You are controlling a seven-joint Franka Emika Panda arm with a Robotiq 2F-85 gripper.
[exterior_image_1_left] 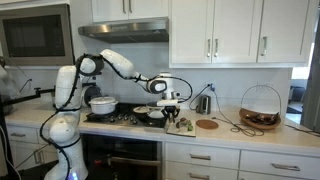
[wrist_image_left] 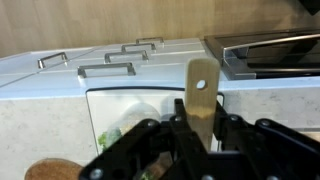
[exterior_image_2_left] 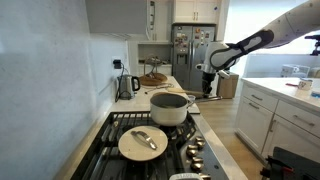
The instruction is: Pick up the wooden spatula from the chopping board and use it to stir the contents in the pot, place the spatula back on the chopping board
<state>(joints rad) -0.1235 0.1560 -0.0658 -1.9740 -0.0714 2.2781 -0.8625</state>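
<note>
In the wrist view my gripper (wrist_image_left: 200, 132) is shut on the wooden spatula (wrist_image_left: 203, 92). Its pale handle, with a hole near the end, sticks up between the black fingers (wrist_image_left: 176, 125). Below it lies the pale chopping board (wrist_image_left: 135, 108), with greenish bits at its left. In an exterior view the gripper (exterior_image_1_left: 172, 103) hangs just above the chopping board (exterior_image_1_left: 181, 124). The pale pot (exterior_image_1_left: 150, 113) sits on the stove to the board's left. The gripper (exterior_image_2_left: 208, 82) also shows in an exterior view, beyond the stove. The spatula's blade shows there to the left of the fingers.
A taller white pot (exterior_image_1_left: 102, 104) stands on the stove's left. A round brown wooden disc (exterior_image_1_left: 207, 124) lies right of the board, and a kettle (exterior_image_1_left: 203, 103) stands behind it. A wire basket (exterior_image_1_left: 260, 108) sits further right. Drawer handles (wrist_image_left: 105, 69) face the counter edge.
</note>
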